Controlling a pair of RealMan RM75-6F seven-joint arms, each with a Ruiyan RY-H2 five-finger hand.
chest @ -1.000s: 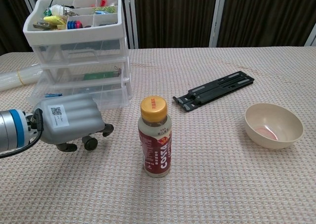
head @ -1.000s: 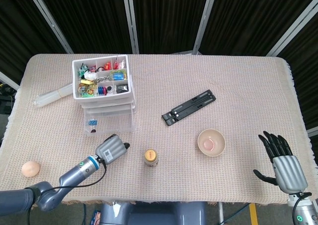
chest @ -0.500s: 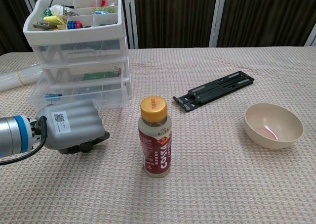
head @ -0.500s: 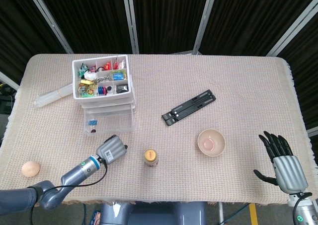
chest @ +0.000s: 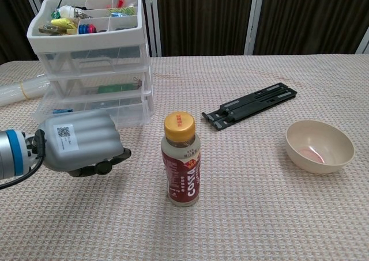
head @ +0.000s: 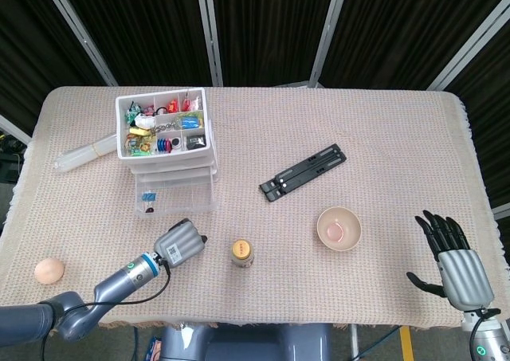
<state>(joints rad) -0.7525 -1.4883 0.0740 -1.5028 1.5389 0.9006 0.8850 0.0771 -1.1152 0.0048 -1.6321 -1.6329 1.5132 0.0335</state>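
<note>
Woven table cloth [head: 382, 130]: your left hand [chest: 81, 144] rests fingers curled, gripping nothing, between the drawers [chest: 92, 71] and the bottle [chest: 181, 160]; your right hand [head: 456, 265] hovers splayed, empty, beyond the bowl [head: 339, 227].

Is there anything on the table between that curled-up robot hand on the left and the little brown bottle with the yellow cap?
Nothing visible. Only bare tablecloth lies between the left hand and the bottle; the drawer unit stands behind the hand, off that line.
</note>
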